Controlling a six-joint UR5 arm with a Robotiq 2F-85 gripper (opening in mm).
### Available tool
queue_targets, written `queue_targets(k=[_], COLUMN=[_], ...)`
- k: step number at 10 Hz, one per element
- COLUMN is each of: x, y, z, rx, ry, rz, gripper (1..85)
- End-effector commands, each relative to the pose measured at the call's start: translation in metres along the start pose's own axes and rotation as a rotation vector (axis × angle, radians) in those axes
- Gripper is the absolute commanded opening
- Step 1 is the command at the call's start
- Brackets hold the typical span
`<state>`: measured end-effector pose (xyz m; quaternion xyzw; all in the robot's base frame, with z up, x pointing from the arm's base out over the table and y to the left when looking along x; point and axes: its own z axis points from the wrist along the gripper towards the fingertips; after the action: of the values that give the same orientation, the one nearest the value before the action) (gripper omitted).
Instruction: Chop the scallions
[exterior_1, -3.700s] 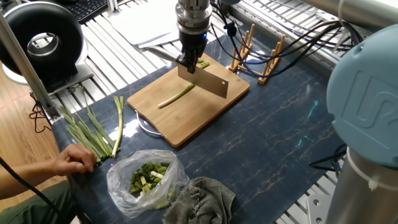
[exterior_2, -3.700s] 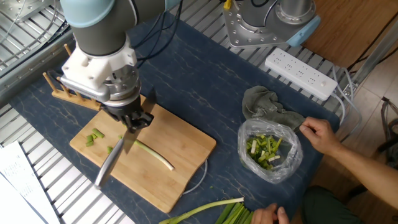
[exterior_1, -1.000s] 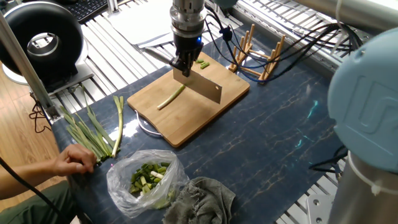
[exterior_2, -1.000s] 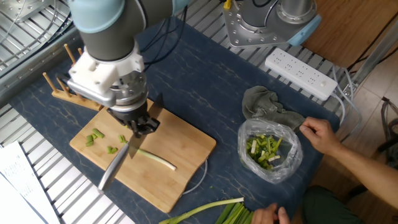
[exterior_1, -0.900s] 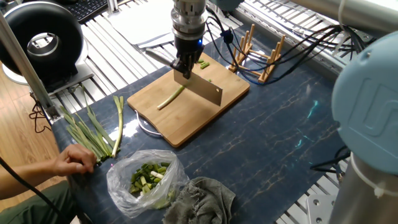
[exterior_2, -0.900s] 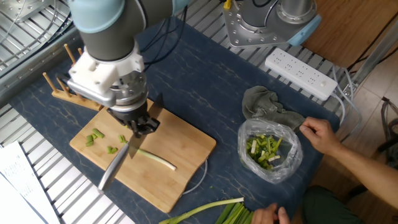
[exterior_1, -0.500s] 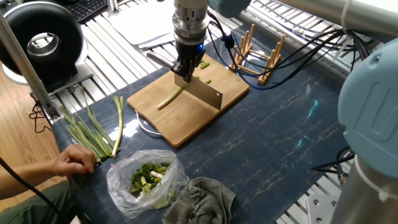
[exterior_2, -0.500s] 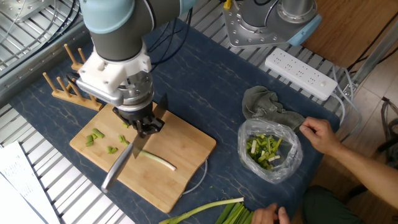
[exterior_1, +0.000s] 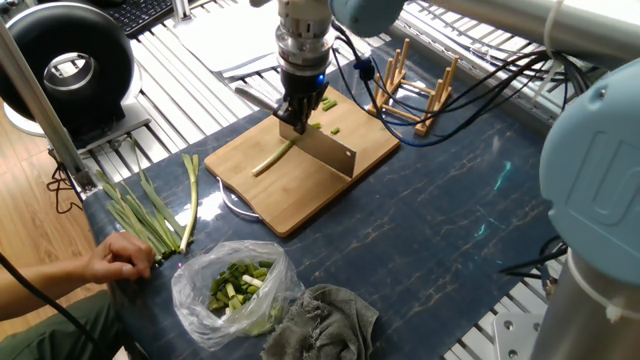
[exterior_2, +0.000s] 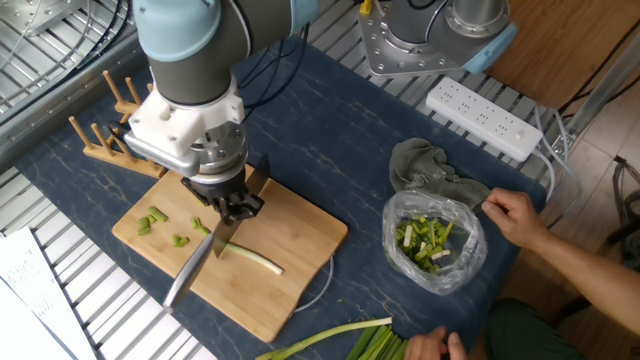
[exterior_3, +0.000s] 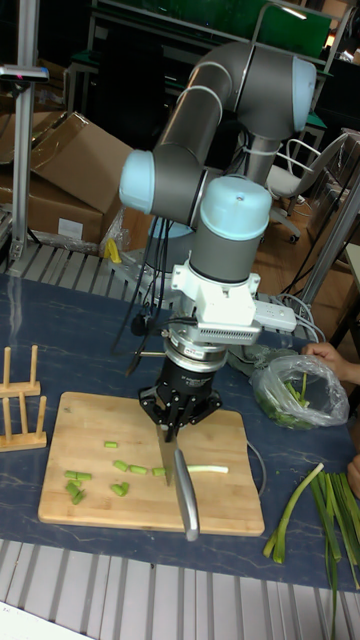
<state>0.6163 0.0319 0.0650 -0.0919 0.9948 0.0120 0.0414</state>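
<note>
On the wooden cutting board lies one thin scallion stalk, pale at its near end. It shows again as the stalk and the stalk. Short green cut bits lie on the board's far side, also visible as bits and bits. My gripper is shut on the top of a cleaver's blade. The cleaver blade stands edge-down at the stalk's green end, and the gripper is right above that end.
A bundle of long uncut green stalks lies left of the board, under a person's hand. A clear bag of chopped greens and a grey cloth sit in front. A wooden rack stands behind the board. A power strip lies at the table's edge.
The gripper and cleaver have shifted a little along the stalk toward its pale end. Since the oldest frames the stalk has got shorter and more cut bits lie on the board.
</note>
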Motion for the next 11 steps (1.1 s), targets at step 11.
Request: queue_targets(k=[11], x=[-0.019], y=[-0.008], z=[0.005], rx=[-0.001], ry=[0.033], rz=[-0.055], gripper=[1.7])
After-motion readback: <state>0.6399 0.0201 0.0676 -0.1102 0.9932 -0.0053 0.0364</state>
